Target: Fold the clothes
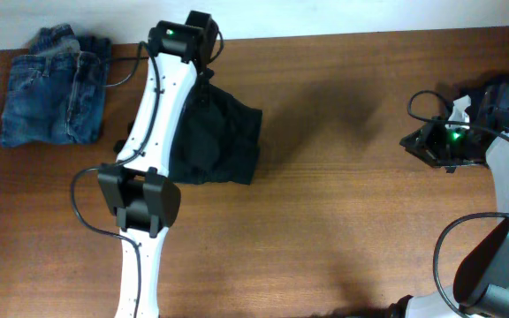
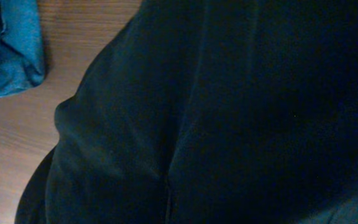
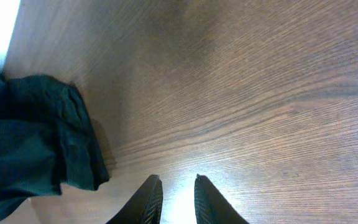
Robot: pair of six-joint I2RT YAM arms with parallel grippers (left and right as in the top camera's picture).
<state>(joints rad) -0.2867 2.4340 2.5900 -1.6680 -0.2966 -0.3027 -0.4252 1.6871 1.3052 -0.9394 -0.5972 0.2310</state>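
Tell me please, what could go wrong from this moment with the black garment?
1. The black garment lies bunched under the left arm, so a fold made now may come out crooked.
2. The cloth fills the left wrist view, so a grasp there is nearly blind and may catch extra layers.
3. The right pincer is far off over the bare table. A one-sided pull may drag the cloth toward the blue jeans.

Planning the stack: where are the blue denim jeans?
Overhead view: folded blue denim jeans lie at the far-left corner of the wooden table, left of the black cloth garment.
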